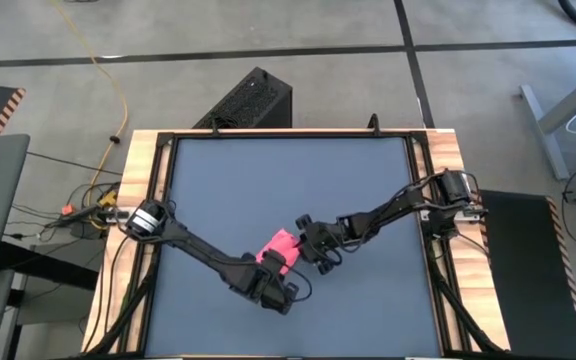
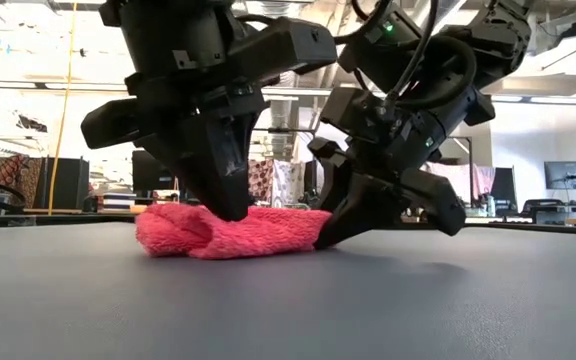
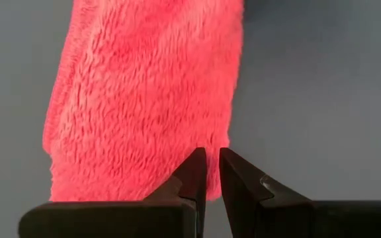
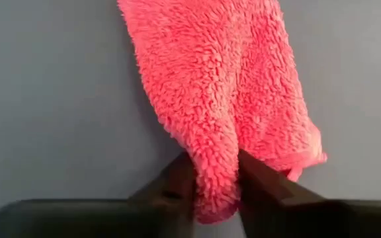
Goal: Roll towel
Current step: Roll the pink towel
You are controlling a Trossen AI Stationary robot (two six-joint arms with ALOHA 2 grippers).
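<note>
The towel (image 1: 279, 246) is lying bunched on the worktop (image 1: 288, 180) mat, near its middle. The right tool (image 4: 215, 192) is pinching one end of it. The left tool (image 3: 211, 173) is pressing down at the other end, fingers nearly together, gripping nothing.

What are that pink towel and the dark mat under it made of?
The towel looks like soft fleece or microfibre: its surface is a fuzzy, nubby pile, and it bunches where the right gripper pinches it. The mat seems to be smooth rubber or vinyl, dark grey and matte with a faint sheen, though that is only a guess.
</note>
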